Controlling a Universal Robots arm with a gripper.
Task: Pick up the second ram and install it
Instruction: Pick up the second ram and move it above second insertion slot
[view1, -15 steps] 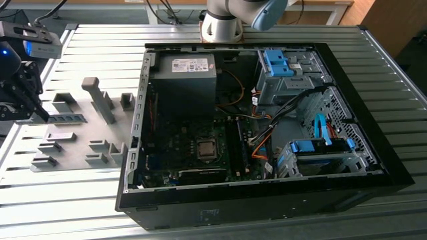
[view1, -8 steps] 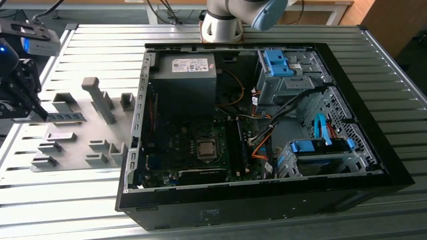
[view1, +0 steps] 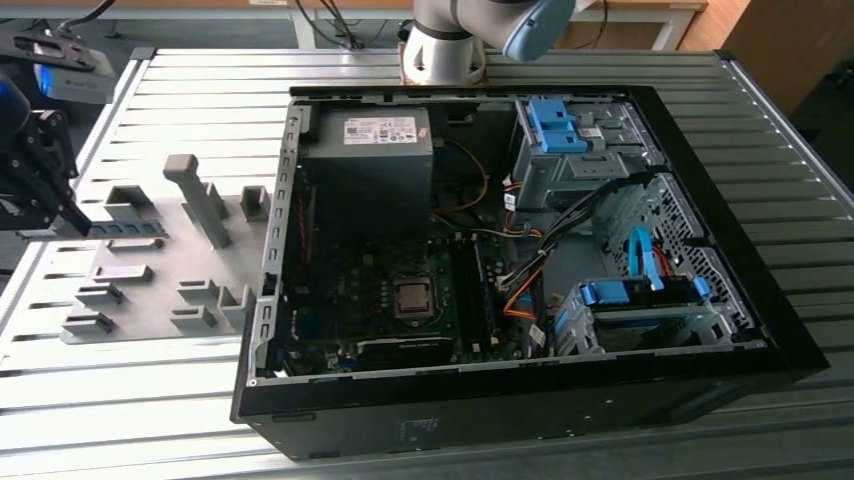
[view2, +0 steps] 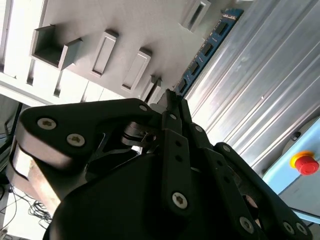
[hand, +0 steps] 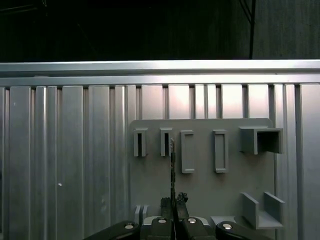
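Claw (hand: 173, 200) pinches the second ram (hand: 172, 160) near its middle, one fingertip pressed on each flat face. The board is edge-on in the first wrist view.

In the second wrist view the same grip (view2: 170, 102) shows. The green-blue stick (view2: 207, 45), with its row of dark chips, runs straight out from the fingertips.

The ram lies over the grey fixture plate (hand: 200, 195), and its far end is near the plate's two narrow slot blocks (hand: 140, 142). It doesn't touch the plate but is held above it.

Beneath the plate is the slatted aluminium table (hand: 70, 150).

In the exterior view the gripper (view1: 67, 225) is at the plate's (view1: 147, 280) edge away from the open computer case (view1: 534, 385). The case stands just beside the plate's opposite edge.
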